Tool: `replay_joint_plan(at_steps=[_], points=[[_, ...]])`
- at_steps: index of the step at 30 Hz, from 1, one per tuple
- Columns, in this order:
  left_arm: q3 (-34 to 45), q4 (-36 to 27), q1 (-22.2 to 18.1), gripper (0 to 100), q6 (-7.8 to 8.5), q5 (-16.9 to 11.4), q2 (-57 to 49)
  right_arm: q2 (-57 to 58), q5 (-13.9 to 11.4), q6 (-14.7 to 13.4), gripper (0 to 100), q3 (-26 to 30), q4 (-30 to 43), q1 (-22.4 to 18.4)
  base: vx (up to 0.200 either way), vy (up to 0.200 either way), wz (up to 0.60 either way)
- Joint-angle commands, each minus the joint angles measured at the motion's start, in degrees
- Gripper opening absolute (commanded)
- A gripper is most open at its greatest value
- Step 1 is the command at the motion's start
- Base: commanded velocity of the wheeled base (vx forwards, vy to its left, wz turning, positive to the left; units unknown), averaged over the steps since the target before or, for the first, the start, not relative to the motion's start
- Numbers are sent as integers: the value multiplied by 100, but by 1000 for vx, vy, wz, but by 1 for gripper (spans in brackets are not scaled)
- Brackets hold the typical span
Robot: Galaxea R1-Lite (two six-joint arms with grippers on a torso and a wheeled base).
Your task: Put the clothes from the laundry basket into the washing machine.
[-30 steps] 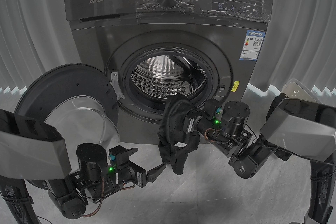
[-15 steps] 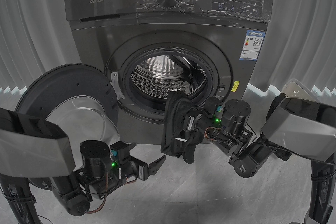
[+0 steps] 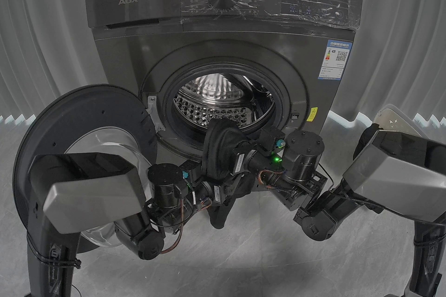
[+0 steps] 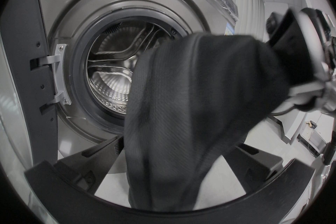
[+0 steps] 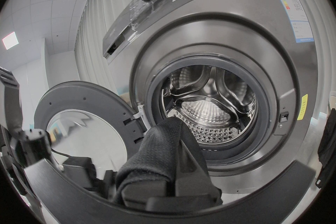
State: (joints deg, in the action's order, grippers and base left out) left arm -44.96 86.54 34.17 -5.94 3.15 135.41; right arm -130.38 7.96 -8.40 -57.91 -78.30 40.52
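The grey washing machine stands ahead with its round door swung open to the left and a bare steel drum. My right gripper is shut on a black garment, held just in front of the opening's lower rim. In the right wrist view the garment drapes over that gripper. My left gripper sits directly under it, open, with the hanging cloth between its spread fingers.
The laundry basket, a pale bin with more dark cloth, stands on the floor at the right behind my right arm. The open door takes up the space at the left. Grey floor lies in front of the machine.
My left arm has swung to the right, to under the garment. The right gripper has carried the garment slightly left and up toward the opening.
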Motion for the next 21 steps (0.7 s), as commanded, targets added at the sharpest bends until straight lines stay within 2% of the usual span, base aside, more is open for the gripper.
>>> replay_joint_plan(at_steps=[1, 5, 9, 12, 13, 21], points=[[-637, -129, -174, 100, -4, 125, 556, 21, 92, -30, 0, -72, 34, 228, 0, 0, 0], [-1112, -234, -244, 100, 5, 327, 715, 21, 118, -48, 0, -63, 34, 237, 0, 0, 0], [-1147, -181, -244, 100, -4, 476, 732, 12, 127, -65, 0, -45, 25, 140, 0, 0, 0], [-1138, -155, -244, 100, -4, 485, 706, 4, 118, -74, 0, -45, 25, 96, 0, 0, 0], [-1129, -146, -253, 0, -4, 485, 688, -14, 118, -83, 0, -45, 25, 79, 0, 0, 0], [-1138, -23, -314, 0, -22, 538, 644, -14, 118, -136, 0, 139, 25, 35, 0, 0, 0]])
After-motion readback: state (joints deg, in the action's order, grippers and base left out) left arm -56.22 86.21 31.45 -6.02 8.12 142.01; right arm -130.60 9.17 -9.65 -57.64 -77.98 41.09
